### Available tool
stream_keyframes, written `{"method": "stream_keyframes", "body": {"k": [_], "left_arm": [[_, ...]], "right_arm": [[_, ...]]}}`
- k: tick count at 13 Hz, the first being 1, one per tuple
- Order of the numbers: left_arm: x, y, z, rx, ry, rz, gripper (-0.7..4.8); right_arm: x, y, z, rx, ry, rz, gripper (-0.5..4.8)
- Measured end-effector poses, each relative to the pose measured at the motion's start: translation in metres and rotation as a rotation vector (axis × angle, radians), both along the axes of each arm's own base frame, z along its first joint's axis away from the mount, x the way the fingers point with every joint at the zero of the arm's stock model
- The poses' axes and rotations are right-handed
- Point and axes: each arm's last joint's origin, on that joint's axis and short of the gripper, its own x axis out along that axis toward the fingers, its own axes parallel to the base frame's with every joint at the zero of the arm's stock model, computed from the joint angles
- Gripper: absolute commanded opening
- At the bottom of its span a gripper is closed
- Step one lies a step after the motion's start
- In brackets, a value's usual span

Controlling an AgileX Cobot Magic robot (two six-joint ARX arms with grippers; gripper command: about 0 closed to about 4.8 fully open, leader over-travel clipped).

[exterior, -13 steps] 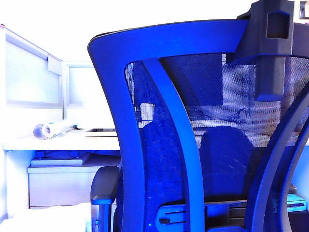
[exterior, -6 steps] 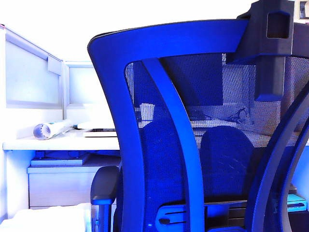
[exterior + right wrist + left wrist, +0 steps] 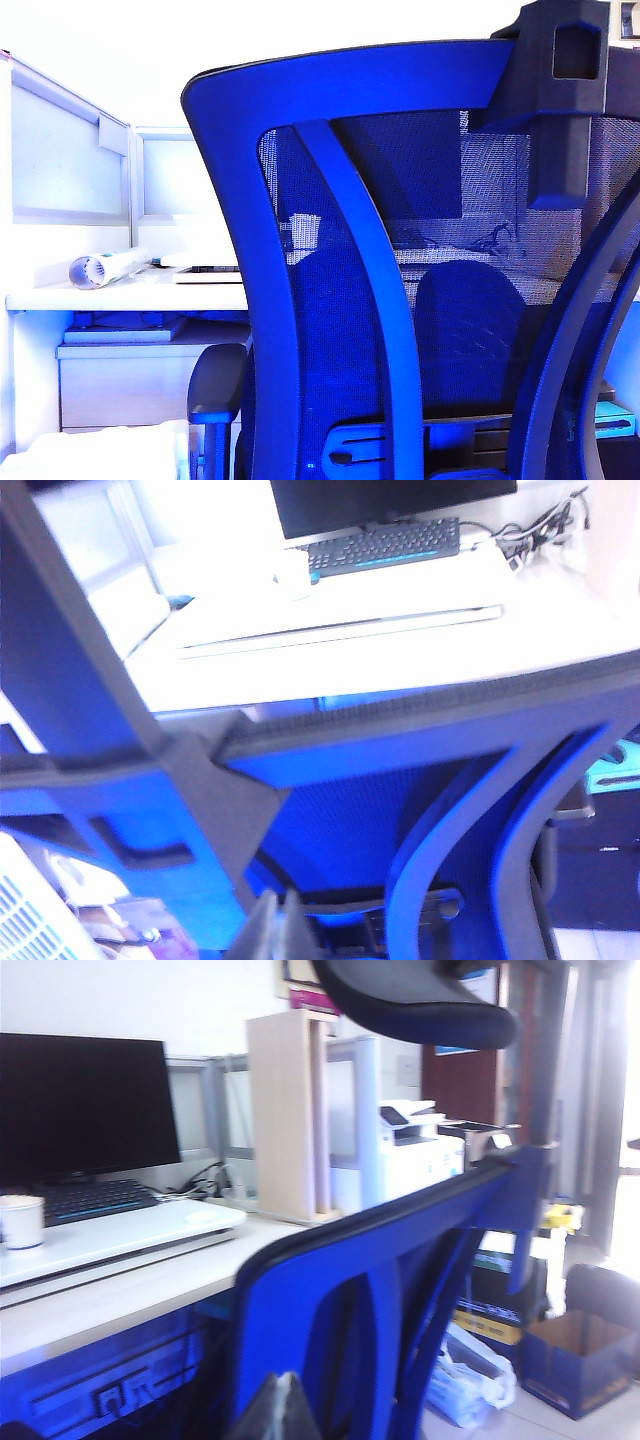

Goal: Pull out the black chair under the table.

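Office cubicle, pale grey partition panels (image 3: 70, 150) at the back.

Nearest to me, my right gripper (image 3: 278, 927) shows as two dark fingertips pressed together, holding nothing, just behind the top rail of the black chair's back. My left gripper (image 3: 277, 1410) is a dark tip behind the same rail; its jaws are together, holding nothing.

The black chair (image 3: 330, 280), a large office chair with a curved blue-tinted plastic frame, see-through mesh back, headrest post and padded armrest, fills the exterior view and hides most of the desk. It stands against the edge of the table (image 3: 120, 295), a long white flat desk top.

On the table: a white low stand (image 3: 330, 615), a white cup (image 3: 20, 1222), a black keyboard (image 3: 385, 545), a black monitor (image 3: 85, 1105) and a rolled white paper (image 3: 105, 267). Beneath the table stands a white drawer cabinet (image 3: 130, 385).

Farther off are a white printer (image 3: 415, 1150) and cardboard boxes (image 3: 575, 1355) on the floor. No writing is legible.
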Motion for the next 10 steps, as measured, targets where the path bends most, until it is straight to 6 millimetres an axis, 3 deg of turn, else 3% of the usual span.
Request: {"method": "stream_keyframes", "body": {"k": [8,10], "left_arm": [[0.006,0.004,-0.007,0.021,0.03,0.19,-0.05],[0.006,0.004,-0.007,0.024,0.024,0.207,-0.05]], "right_arm": [[0.029,0.008,-0.064,-0.154,0.049,-0.075,-0.02],[0.03,0.006,-0.067,-0.166,0.057,-0.106,-0.02]]}}
